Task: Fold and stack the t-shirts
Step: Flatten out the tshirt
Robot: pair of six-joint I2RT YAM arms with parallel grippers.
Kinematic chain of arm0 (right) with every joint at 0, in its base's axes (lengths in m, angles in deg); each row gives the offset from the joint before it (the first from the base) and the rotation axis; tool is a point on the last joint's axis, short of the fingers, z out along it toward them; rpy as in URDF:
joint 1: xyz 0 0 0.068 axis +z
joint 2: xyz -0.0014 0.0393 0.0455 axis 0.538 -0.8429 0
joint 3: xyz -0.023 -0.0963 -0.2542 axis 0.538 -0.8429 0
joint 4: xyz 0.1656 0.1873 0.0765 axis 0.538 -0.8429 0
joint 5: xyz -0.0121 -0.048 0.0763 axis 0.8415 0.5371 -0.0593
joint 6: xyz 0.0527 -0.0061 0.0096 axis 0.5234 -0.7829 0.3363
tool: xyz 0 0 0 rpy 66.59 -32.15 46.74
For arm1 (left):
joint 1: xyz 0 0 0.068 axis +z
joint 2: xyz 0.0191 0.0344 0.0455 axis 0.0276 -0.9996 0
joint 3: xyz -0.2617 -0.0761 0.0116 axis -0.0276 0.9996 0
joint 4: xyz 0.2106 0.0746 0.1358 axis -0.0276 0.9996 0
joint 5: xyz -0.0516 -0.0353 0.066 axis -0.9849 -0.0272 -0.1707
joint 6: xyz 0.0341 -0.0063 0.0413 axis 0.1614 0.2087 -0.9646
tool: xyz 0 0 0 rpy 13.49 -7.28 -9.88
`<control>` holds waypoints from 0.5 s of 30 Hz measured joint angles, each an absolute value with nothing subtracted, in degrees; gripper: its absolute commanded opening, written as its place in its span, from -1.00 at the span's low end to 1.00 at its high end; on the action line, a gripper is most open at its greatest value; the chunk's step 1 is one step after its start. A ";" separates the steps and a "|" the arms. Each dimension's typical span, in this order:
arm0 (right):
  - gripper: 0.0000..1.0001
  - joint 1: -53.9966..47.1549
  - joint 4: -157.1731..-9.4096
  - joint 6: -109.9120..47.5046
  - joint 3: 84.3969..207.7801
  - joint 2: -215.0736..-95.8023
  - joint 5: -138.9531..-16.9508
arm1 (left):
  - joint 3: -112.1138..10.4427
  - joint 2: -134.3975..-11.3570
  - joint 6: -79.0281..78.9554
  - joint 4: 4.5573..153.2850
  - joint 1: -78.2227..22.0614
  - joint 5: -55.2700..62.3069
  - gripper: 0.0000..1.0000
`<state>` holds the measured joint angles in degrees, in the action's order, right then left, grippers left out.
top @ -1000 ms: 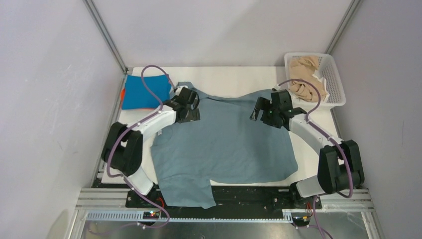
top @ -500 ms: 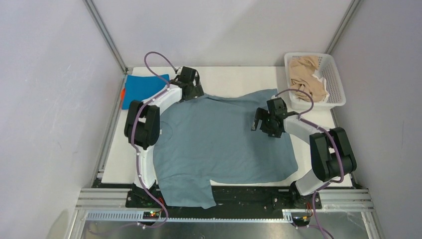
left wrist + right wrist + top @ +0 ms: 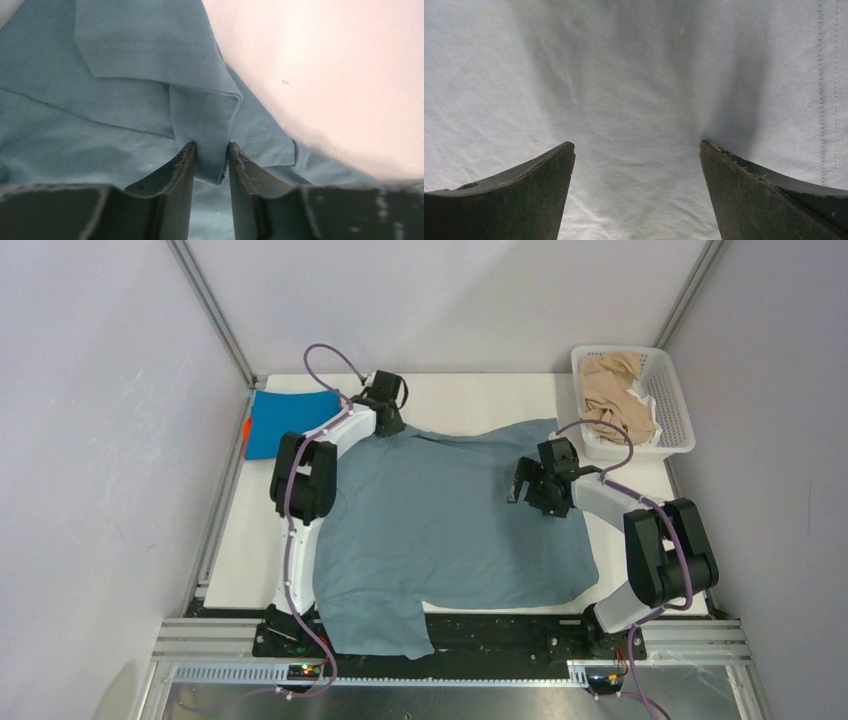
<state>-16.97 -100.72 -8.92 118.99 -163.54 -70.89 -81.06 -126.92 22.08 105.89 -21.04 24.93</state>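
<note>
Left gripper (image 3: 211,150) clamped on a hemmed fold of grey-blue tee (image 3: 450,530), right gripper (image 3: 637,145) spread wide over it; best tug outward slowly, low, flattening wrinkles

1. The left gripper (image 3: 211,149), clamped on a hem fold of the grey-blue t-shirt (image 3: 450,530), travelled toward 12 o'clock and ended near the far edge of the table (image 3: 480,395).
2. The shirt's 11 o'clock corner was still bunched at its jaws, and the cloth there lay folded.
3. The left arm's elbow shifted toward 2 o'clock, ending beside the shirt's left edge.
4. The right gripper (image 3: 636,146), jaws apart, withdrew slightly toward 6 o'clock.
</note>
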 measured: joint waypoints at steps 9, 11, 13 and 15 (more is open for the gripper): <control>0.99 -17.98 -100.78 -8.92 118.99 -163.50 -69.16 | -83.53 -128.54 23.83 105.95 -19.86 23.96 -1.00; 0.99 -18.07 -100.78 -8.92 118.94 -163.41 -68.99 | -83.77 -128.62 24.39 106.06 -19.58 23.33 -1.00; 0.99 -18.07 -100.78 -8.92 118.75 -163.11 -68.73 | -85.32 -129.19 24.79 106.63 -19.43 22.74 -1.00; 0.99 -18.07 -100.83 -8.94 118.48 -162.76 -68.55 | -88.95 -130.63 25.66 107.07 -19.38 22.02 -0.99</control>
